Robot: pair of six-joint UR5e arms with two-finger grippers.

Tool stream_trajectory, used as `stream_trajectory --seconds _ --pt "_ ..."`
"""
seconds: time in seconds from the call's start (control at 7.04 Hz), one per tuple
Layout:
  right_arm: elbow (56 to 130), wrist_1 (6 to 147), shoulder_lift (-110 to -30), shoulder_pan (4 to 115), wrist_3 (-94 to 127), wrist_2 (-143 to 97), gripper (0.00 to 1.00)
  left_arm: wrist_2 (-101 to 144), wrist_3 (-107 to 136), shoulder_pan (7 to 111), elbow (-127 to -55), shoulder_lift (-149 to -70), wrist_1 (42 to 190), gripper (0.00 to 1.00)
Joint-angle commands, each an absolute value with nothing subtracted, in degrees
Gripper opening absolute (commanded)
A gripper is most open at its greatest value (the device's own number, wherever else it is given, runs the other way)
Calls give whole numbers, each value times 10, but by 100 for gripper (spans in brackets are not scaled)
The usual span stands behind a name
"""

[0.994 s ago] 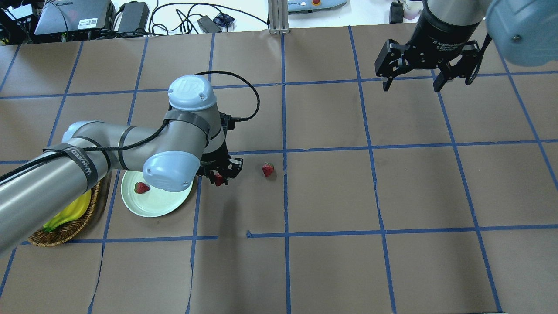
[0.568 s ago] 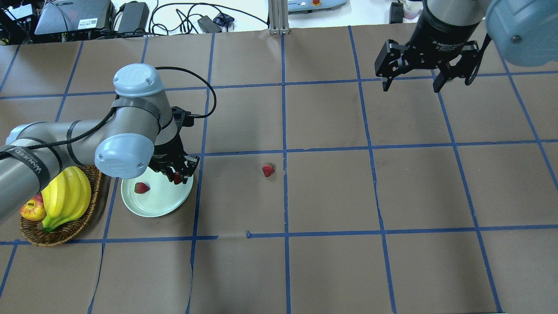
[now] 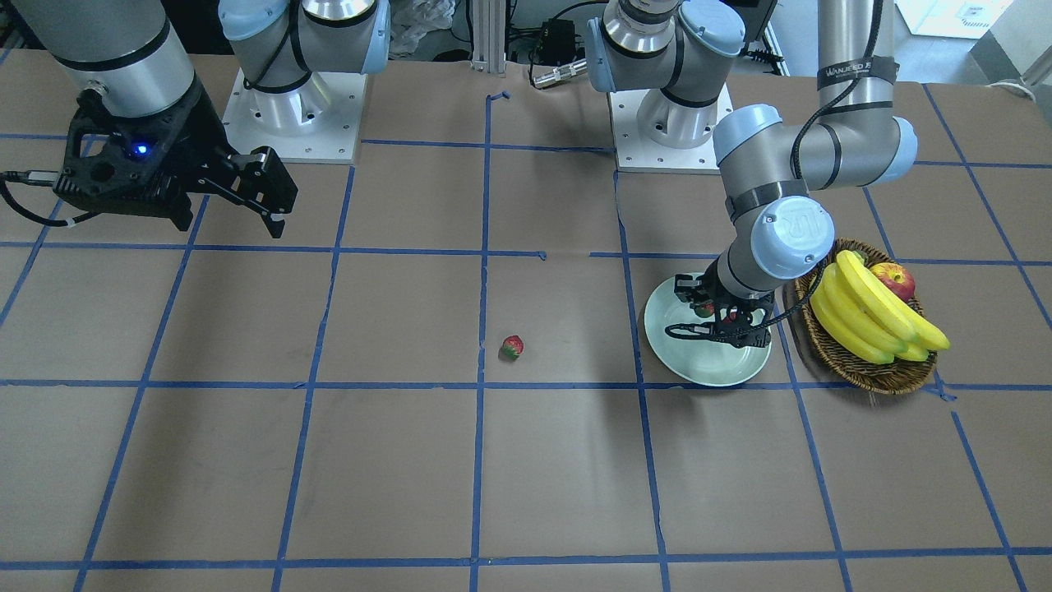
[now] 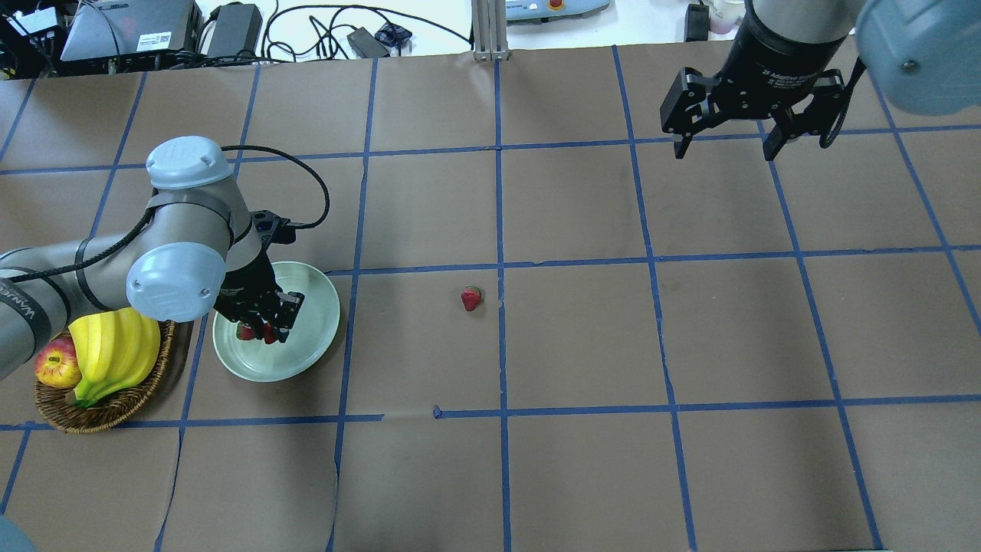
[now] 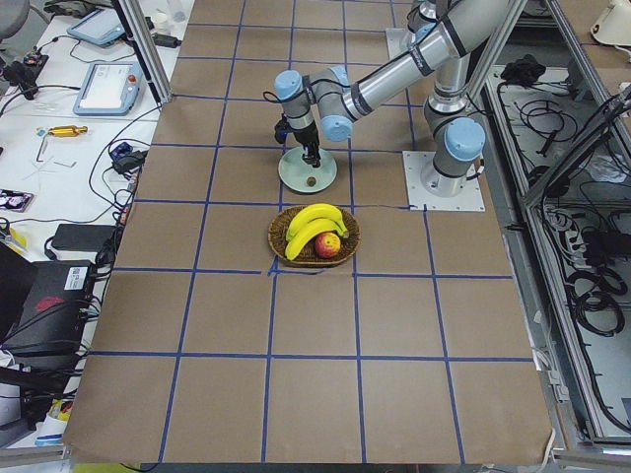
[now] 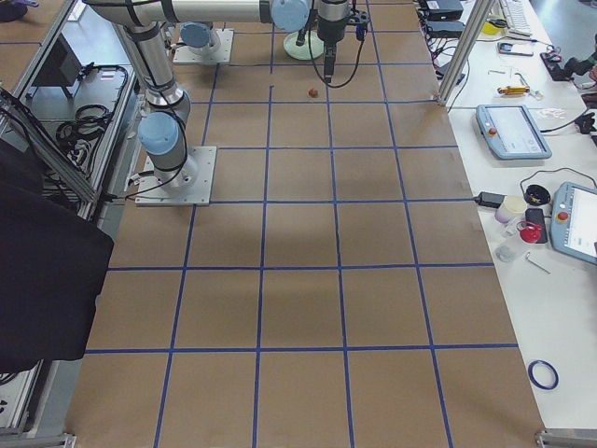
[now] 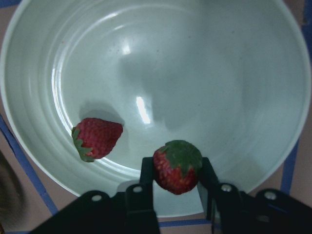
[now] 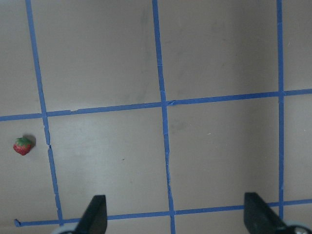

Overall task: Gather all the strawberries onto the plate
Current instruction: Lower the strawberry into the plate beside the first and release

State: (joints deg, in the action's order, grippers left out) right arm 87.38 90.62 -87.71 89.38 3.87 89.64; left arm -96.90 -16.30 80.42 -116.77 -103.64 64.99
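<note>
My left gripper (image 4: 268, 326) hangs low over the pale mint plate (image 4: 322, 307), shut on a small red strawberry (image 7: 177, 165) with a green top. In the left wrist view the fruit sits between the two fingers above the plate's (image 7: 195, 73) near rim. A second strawberry (image 7: 96, 138) lies on its side inside the plate (image 3: 699, 362). A third strawberry (image 4: 471, 298) rests on the brown table near the centre line, also visible as the small strawberry (image 8: 23, 146) in the right wrist view. My right gripper (image 4: 724, 149) hovers open and empty at the far right.
A brown wicker basket (image 4: 107, 406) with bananas (image 4: 115, 353) and an apple (image 4: 54, 364) stands just left of the plate, close to my left arm's elbow. Blue tape lines grid the brown table. Cables and devices lie beyond the far edge.
My left arm swung left, carrying the strawberry from the table beside the plate to a spot over the plate. The right arm stayed put.
</note>
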Motion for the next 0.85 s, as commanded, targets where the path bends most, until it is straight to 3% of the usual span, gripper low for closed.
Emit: stream_trajectory --seconds 0.0,0.14,0.28,0.43,0.71 --pt "874 906 -877 894 39 896 100 -969 -165 797 -1167 -1050 643 36" --pt "874 906 -877 894 39 896 100 -969 -164 797 -1165 -1055 642 41" --pt "874 906 -877 894 39 896 100 -969 -164 797 -1165 -1056 642 52" --pt "874 906 -877 894 40 896 100 -969 -164 797 -1162 -1056 642 70" --pt "875 906 -877 894 39 896 100 -967 -158 805 -1139 -1040 642 83"
